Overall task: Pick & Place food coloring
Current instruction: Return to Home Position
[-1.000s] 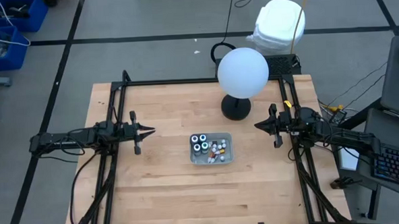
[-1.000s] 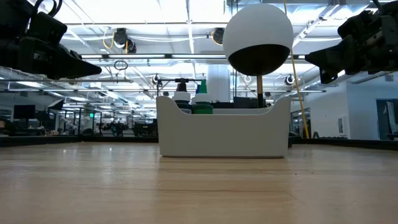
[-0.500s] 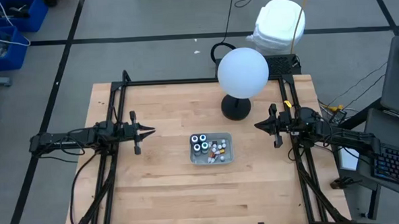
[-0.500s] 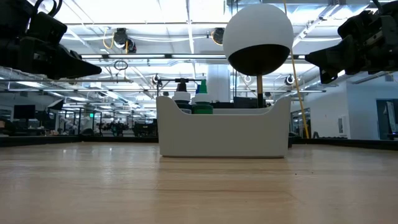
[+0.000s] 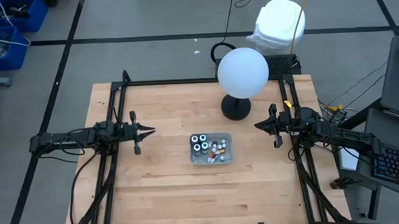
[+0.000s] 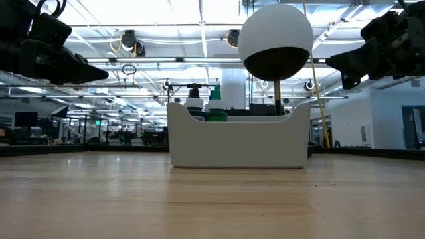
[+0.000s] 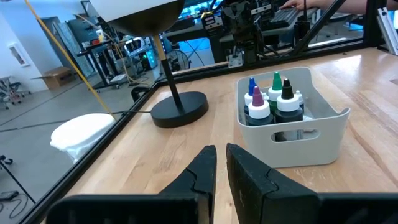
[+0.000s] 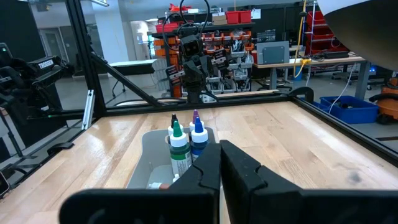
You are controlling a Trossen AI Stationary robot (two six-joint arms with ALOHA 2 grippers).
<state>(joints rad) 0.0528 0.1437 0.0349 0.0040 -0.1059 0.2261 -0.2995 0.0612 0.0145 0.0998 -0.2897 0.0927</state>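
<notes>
Between the two hands, mid-desk, sits the gray bin (image 5: 192,153) with the food coloring (image 5: 213,150) all inside it. Larger bottles (image 5: 199,143) stand upright in the end toward the left arm. Tiny ones lie loose in the end toward the right arm. No bottle shows outside the bin on the desk (image 5: 162,188).

Left hand (image 5: 146,131) hangs over the desk's left part, fingers slightly apart, holding nothing, tip pointing across toward the bin. Right hand (image 5: 257,125) mirrors it on the right side, closed and also empty, tip facing the bin. Low view shows both raised off the wood, well apart from the bin.

Key relation: the bin lies inward from each hand and a bit toward the front edge, off the line joining the two tips. Its long axis runs left-right, roughly parallel to that line. Right hand is the nearer of the two; left hand has more bare wood in between. Lamp (image 5: 243,71) stands behind the bin on the right arm's side, base near the right hand.

Judgement: placing looks done and the arms look parked at a rest pose, so the next move likely needs no reach. If one came, the right arm has the shorter run to the tiny bottles, while the left arm faces the larger ones. Risk is low, only the right arm clipping the lamp.
</notes>
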